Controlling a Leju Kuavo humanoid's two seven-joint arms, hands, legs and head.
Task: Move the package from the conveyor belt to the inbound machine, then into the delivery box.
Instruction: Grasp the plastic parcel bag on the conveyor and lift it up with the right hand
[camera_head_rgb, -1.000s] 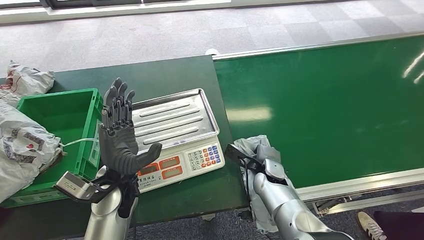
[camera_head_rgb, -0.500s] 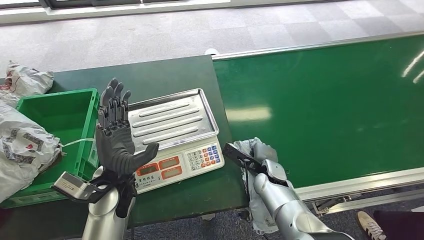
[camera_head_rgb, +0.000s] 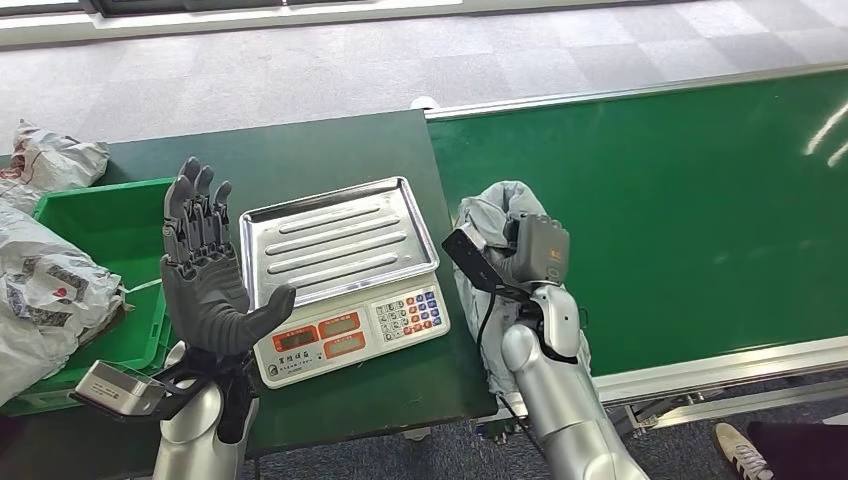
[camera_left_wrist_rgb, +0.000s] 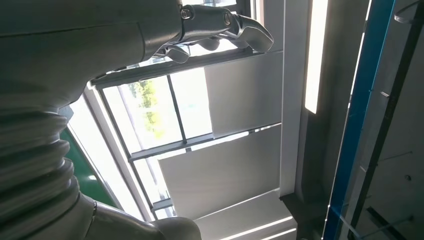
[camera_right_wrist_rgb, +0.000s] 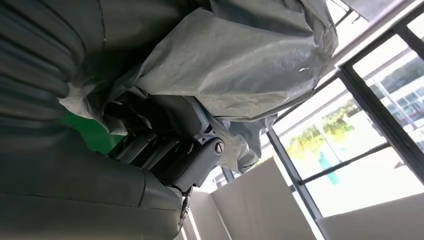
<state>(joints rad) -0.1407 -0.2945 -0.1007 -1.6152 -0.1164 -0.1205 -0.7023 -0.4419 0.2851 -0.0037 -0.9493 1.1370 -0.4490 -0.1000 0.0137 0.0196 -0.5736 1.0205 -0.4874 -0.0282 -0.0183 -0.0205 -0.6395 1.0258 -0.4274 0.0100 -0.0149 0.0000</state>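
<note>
The right hand (camera_head_rgb: 535, 252) is holding the package (camera_head_rgb: 490, 215) — a soft grey bag, all crinkly. The fingers are wrapped around it, and the bag is hanging down in front of the arm. In the right wrist view the grey plastic (camera_right_wrist_rgb: 240, 65) is bunching up over the dark fingers. The package is up in the air, off the conveyor belt (camera_head_rgb: 660, 210), just beside the right edge of the scale (camera_head_rgb: 340, 275).

The scale looks like the inbound machine. Its shiny metal tray (camera_head_rgb: 335, 240) is lying bare on top, with coloured buttons at the front.

The left hand (camera_head_rgb: 205, 275) is standing up with the palm facing sideways and the fingers spread wide. It is holding nothing. It is hovering between the scale and the green delivery box (camera_head_rgb: 110, 235). A few white bags (camera_head_rgb: 45, 290) are lying by the box.

So the robot seems to be doing the first carry — taking the package from the belt to the scale. Next, the right hand probably needs to go over the tray, come down low, and let go gently so the floppy bag is sitting all on the tray and not hanging off the side
</note>
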